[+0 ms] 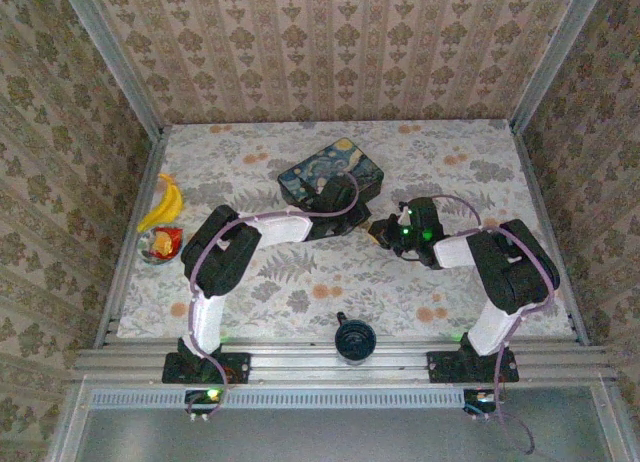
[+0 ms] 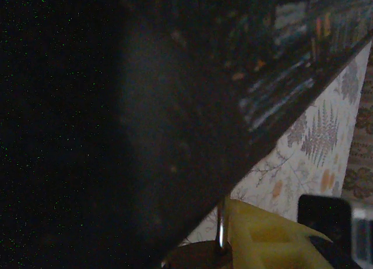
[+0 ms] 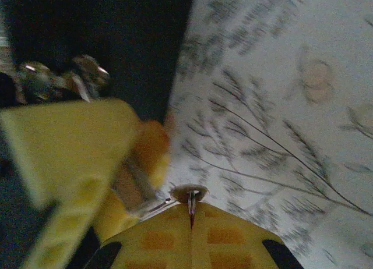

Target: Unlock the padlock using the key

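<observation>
Brass glints between the left jaws: the padlock [image 3: 148, 149] is pinched there, its thin silver shackle [image 2: 221, 225] running up to the edge of the dark blue box [image 1: 330, 174], which sits toward the far middle of the flowered tabletop [image 1: 300, 282]. The right jaws, pressed together just beside the padlock, pinch a thin metal key [image 3: 190, 195]. Bananas [image 1: 165, 202] lie at the tabletop's left edge.

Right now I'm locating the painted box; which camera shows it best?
Top external: nearly the whole painted box, lid pattern clear. Left wrist: a dark, blurred close-up of its side. Right wrist: just a dark mass at upper left.
</observation>
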Available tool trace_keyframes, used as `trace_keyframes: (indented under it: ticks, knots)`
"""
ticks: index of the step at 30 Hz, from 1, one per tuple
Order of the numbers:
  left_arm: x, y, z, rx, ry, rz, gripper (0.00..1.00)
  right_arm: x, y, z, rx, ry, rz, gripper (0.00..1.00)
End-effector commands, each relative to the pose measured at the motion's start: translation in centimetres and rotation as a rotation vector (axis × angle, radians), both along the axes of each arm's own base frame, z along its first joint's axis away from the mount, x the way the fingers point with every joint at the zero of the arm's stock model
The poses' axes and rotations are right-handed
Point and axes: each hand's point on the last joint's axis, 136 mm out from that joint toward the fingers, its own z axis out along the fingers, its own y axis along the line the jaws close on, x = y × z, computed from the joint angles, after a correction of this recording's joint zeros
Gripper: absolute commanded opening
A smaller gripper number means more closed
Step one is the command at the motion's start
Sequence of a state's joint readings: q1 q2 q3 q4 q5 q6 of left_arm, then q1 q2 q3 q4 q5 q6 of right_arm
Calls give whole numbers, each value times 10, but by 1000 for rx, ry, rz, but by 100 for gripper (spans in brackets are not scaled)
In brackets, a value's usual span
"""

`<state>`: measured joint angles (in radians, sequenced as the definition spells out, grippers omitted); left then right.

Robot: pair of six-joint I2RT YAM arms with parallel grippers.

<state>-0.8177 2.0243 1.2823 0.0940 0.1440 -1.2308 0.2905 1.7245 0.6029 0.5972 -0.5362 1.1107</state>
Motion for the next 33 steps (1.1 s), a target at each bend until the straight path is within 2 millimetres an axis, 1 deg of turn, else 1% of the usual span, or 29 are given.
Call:
trace_keyframes:
  ticks: [1,6,9,12,15,18,21,25,29,33]
  knots:
    - [-14,-6,4,-20,30,-45,0,15,13,29,99,-93,28,0]
    - [-13,-3,3,-18,27,-31,0,11,14,19,135,-6,7,0]
    - [-10,2,3,-17,21,-13,0,-1,10,13,112,33,-7,0]
    - [-8,4,4,-18,13,-2,0,-13,4,11,72,43,-13,0]
    - [-7,2,6,-24,8,-3,0,-18,0,13,43,33,-13,0]
    - [-9,-2,7,-35,11,-16,0,-15,1,16,43,12,-11,0]
    - [-11,-4,8,-40,11,-24,0,-6,5,16,45,-5,-10,0]
    - [-10,1,10,-34,6,-14,0,2,6,12,53,-7,-29,0]
    - [-7,4,12,-36,-4,6,0,-5,-1,9,42,-8,-67,0]
    - [-5,0,13,-57,-9,10,0,-15,-15,9,3,-13,-124,0]
